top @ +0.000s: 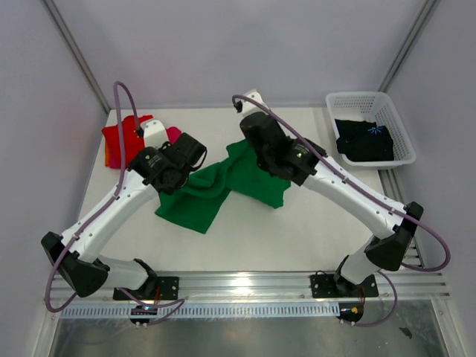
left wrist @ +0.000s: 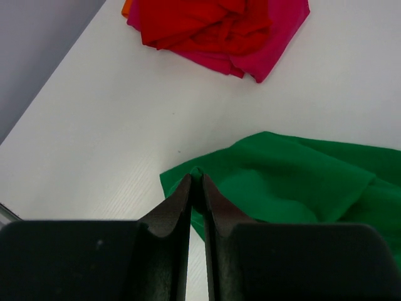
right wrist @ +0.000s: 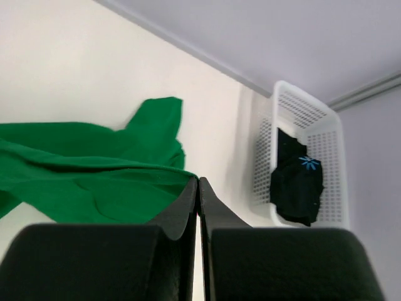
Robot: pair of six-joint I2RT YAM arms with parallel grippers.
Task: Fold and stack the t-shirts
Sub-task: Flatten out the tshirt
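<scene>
The green t-shirt (top: 216, 186) lies crumpled in the middle of the table, partly lifted between both arms. My left gripper (left wrist: 196, 182) is shut on a corner of the green t-shirt (left wrist: 301, 182). My right gripper (right wrist: 198, 183) is shut on an edge of the green t-shirt (right wrist: 81, 182). The red t-shirt (top: 119, 137) lies on the magenta-pink t-shirt (top: 173, 134) at the far left; both show in the left wrist view, red (left wrist: 200, 22) on pink (left wrist: 279, 31). The black t-shirt (top: 364, 140) with a blue print lies in the basket; it also shows in the right wrist view (right wrist: 297, 182).
The white lattice basket (top: 398, 119) stands at the far right corner; it also shows in the right wrist view (right wrist: 326, 150). Grey walls close in the table on three sides. A metal rail (top: 245, 282) runs along the near edge.
</scene>
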